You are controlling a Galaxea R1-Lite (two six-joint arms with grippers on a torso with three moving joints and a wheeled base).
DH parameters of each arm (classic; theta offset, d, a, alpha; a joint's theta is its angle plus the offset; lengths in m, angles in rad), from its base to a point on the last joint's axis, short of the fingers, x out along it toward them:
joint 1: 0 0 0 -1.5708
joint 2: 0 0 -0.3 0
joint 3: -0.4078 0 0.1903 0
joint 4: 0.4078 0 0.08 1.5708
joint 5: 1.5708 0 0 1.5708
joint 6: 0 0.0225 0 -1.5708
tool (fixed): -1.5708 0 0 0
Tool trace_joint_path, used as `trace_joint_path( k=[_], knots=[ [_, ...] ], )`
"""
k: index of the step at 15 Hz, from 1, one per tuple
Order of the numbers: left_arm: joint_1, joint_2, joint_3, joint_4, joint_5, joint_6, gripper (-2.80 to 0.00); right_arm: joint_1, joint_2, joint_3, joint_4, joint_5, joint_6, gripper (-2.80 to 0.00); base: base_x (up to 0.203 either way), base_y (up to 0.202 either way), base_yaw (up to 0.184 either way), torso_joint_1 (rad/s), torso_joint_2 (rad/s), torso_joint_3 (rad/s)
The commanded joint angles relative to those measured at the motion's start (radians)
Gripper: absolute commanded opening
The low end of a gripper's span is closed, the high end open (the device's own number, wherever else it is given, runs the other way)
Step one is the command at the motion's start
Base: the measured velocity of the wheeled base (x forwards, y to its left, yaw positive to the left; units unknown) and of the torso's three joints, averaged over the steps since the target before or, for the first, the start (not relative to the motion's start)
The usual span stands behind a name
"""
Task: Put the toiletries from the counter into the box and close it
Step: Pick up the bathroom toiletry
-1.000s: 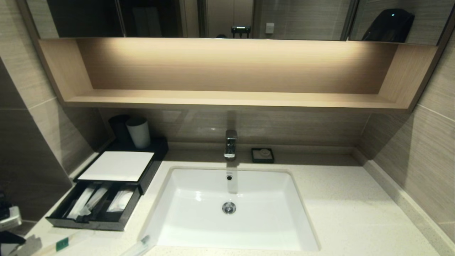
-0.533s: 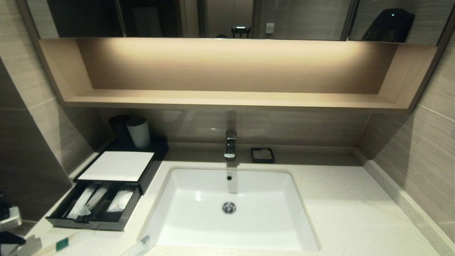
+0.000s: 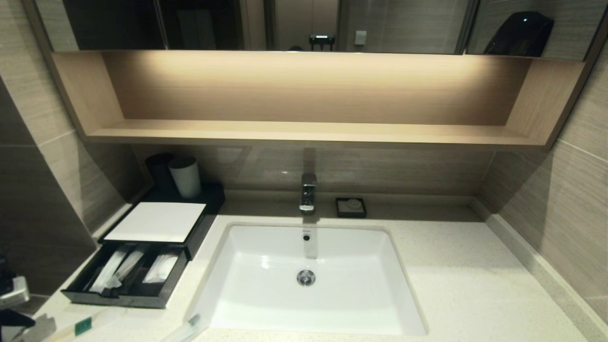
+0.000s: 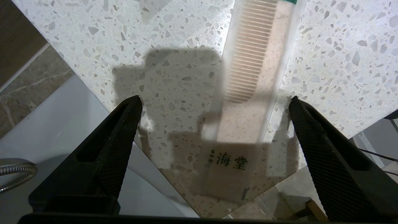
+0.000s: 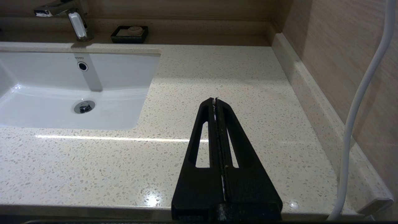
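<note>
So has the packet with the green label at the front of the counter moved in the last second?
No. The green-label packet lies in the same spot on the counter, just in front of the open drawer of the box.

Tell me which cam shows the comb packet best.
Left wrist view: the comb packet lies flat on the counter between the open left claw tips, teeth and print legible. Head view catches only its green-labelled end. Right wrist view shows none of it.

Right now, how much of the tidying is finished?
Partly. Several whitish packets already lie in the dark box's open drawer. The open left gripper hangs above a clear-wrapped comb packet on the speckled counter; another packet waits by the sink. The drawer isn't shut.
</note>
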Motion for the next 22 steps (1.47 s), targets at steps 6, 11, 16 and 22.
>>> trace_joint_path(
  k=[6, 11, 16, 22],
  knots=[
    [0.000, 0.001, 0.000, 0.002, -0.002, 0.011, -2.80, 0.000, 0.000, 0.000, 0.000, 0.000, -0.001, -2.80, 0.000, 0.000, 0.000, 0.000, 0.00, 0.000],
    [0.001, 0.001, 0.001, 0.005, -0.002, 0.011, -2.80, 0.000, 0.000, 0.000, 0.000, 0.000, -0.001, -2.80, 0.000, 0.000, 0.000, 0.000, 0.00, 0.000],
    [0.008, 0.001, 0.001, 0.007, -0.002, 0.013, -2.80, 0.000, 0.000, 0.000, 0.000, 0.000, -0.001, -2.80, 0.000, 0.000, 0.000, 0.000, 0.00, 0.000],
    [0.029, -0.017, 0.002, 0.016, -0.004, 0.020, -2.80, 0.000, 0.000, 0.000, 0.000, 0.000, -0.002, -2.80, 0.000, 0.000, 0.000, 0.000, 0.00, 0.000]
  ],
)
